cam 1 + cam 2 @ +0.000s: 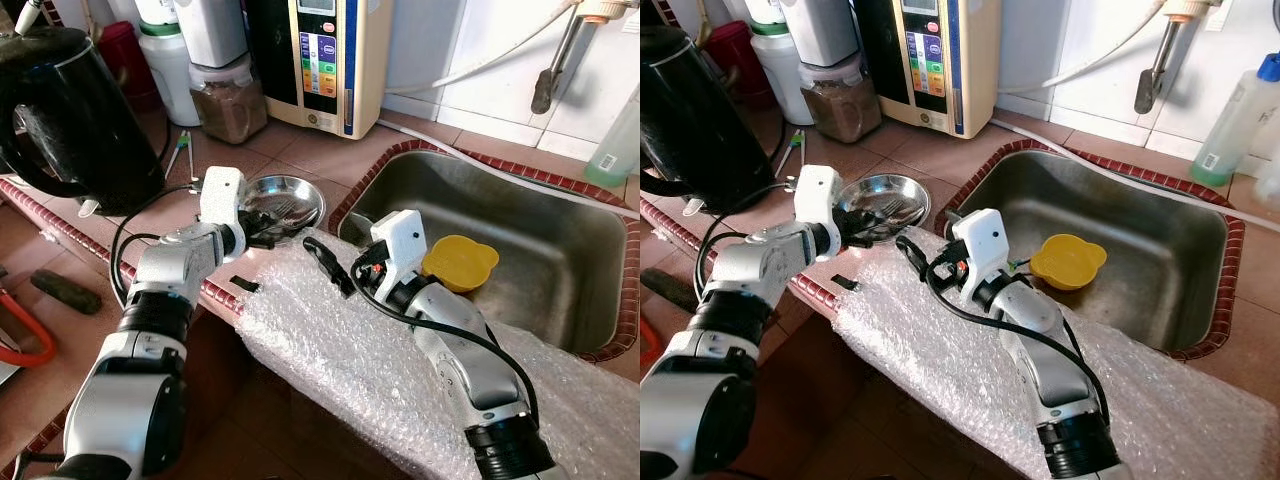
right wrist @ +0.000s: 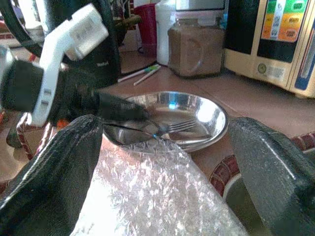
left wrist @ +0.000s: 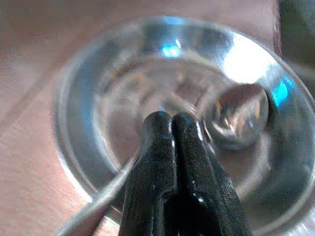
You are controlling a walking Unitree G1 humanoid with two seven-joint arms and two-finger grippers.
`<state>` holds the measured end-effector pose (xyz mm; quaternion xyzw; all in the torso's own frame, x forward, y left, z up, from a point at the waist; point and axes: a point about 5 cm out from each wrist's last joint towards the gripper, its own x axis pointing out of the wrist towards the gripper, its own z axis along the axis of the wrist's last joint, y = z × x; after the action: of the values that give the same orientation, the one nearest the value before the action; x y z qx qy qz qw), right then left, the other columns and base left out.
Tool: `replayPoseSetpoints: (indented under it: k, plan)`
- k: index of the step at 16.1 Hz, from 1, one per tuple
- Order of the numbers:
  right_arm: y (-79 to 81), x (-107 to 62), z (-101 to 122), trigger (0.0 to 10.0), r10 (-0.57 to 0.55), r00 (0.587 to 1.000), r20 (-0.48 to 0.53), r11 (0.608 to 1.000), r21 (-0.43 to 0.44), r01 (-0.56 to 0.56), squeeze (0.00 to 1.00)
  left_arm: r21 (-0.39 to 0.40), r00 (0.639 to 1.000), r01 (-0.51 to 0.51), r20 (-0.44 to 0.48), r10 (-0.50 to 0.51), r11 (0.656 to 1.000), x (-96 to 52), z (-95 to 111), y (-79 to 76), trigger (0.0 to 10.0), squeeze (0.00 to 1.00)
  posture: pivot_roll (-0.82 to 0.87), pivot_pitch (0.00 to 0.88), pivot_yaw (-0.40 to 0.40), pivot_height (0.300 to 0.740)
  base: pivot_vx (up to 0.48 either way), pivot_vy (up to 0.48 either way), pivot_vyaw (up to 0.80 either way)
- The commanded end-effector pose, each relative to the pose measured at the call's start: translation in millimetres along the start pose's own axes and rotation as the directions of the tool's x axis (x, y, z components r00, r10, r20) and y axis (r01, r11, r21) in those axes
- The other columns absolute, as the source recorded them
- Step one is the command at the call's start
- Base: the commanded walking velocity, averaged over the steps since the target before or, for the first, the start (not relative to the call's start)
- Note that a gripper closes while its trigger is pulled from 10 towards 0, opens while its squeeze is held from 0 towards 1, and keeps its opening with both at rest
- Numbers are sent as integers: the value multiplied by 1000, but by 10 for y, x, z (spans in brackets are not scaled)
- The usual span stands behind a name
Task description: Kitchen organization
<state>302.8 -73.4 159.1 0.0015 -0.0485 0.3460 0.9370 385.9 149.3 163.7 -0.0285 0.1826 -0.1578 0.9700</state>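
A: Start at the left. Where does your left gripper [image 1: 268,228] sit, and why?

B: It reaches over the rim of the steel bowl [image 1: 305,190] on the tiled counter [image 1: 330,150]. In the left wrist view the black fingers [image 3: 170,147] are pressed together, with a thin metal handle running out beneath them, so you appear to be pinching a utensil; a spoon [image 3: 238,115] rests in the bowl, and the right wrist view shows a fork [image 2: 174,126] there too.

A: And to the right?

B: Your right gripper [image 1: 330,265] hovers over the bubble wrap [image 1: 380,370] draped on the counter edge, fingers spread wide and holding nothing. Further right, a yellow lid [image 1: 460,262] lies in the sink [image 1: 560,230].
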Motion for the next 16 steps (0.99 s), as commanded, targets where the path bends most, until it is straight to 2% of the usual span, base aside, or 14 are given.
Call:
replayPoseSetpoints:
  k: [1,2,4,6,7,8,11,13,16]
  plan:
    - [6,31,50,10000,7,1000,22,1000,-2,-7,0,17,997,-37,63,36,999,-36,111,53,0,0,-66,22,76,740,0,0,0]
    - [9,39,51,10000,9,1000,23,1000,-4,-9,0,3,992,-58,109,57,998,-43,173,63,0,0,-65,21,75,740,0,0,0]
    - [10,47,44,10000,8,1000,21,1000,-7,-8,0,-2,987,-74,142,74,997,-57,213,83,0,0,-65,22,74,740,0,0,0]
    - [6,48,43,10000,3,1000,22,1000,-9,-2,0,59,983,-104,156,94,993,-76,242,113,0,0,-65,24,77,740,0,0,0]
    - [7,46,39,10000,-1,1000,22,1000,-7,2,0,92,983,-125,145,111,988,-84,253,177,10000,184,-65,26,79,740,0,0,0]
    - [10,45,36,10000,-2,1000,22,1000,-8,2,0,96,983,-130,145,115,987,-89,263,217,10000,1000,-65,26,80,740,0,0,0]
    - [28,49,31,10000,-3,1000,23,1000,-5,3,0,95,986,-125,122,113,988,-82,310,344,10000,1000,-70,28,80,740,0,0,0]
    - [32,43,31,10000,-2,1000,22,1000,-6,3,0,105,988,-114,112,102,988,-74,325,353,10000,1000,-77,32,81,740,0,0,0]
    - [25,-14,11,10000,-9,1000,12,1000,-10,9,0,166,998,-46,43,39,985,-41,261,337,10000,1000,-84,45,86,740,0,0,0]
